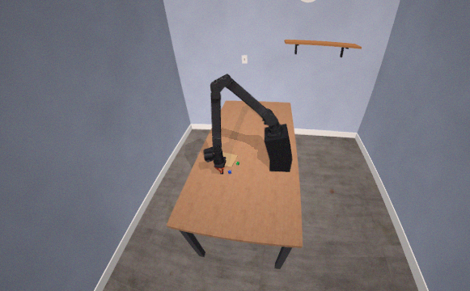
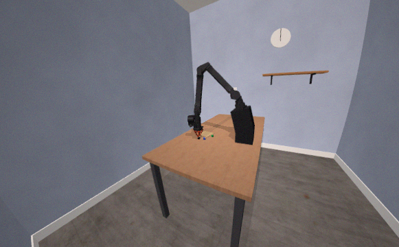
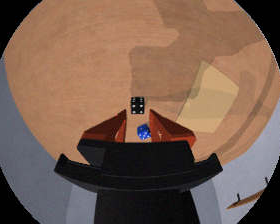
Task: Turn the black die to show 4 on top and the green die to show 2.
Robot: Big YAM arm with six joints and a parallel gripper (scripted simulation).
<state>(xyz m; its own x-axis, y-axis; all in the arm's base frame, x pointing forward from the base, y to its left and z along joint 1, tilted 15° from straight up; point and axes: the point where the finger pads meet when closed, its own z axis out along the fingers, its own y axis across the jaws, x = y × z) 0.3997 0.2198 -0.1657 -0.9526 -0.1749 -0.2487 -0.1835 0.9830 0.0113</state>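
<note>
My gripper (image 1: 221, 171) hangs low over the table beside the near left corner of the tan mat (image 1: 230, 160), with its orange fingers partly open and nothing between them. In the wrist view the black die (image 3: 138, 104) lies on the bare table just past the fingertips, and the blue die (image 3: 143, 131) shows in the gap between the fingers. The blue die (image 1: 230, 171) lies on the table off the mat. The green die (image 1: 238, 163) sits at the mat's near right edge. The black die also shows in the exterior view (image 2: 198, 138), under the gripper (image 2: 198, 134).
The arm's black base box (image 1: 278, 148) stands at the table's right side. The table's left edge is close to the gripper. A shelf (image 1: 322, 44) hangs on the back wall.
</note>
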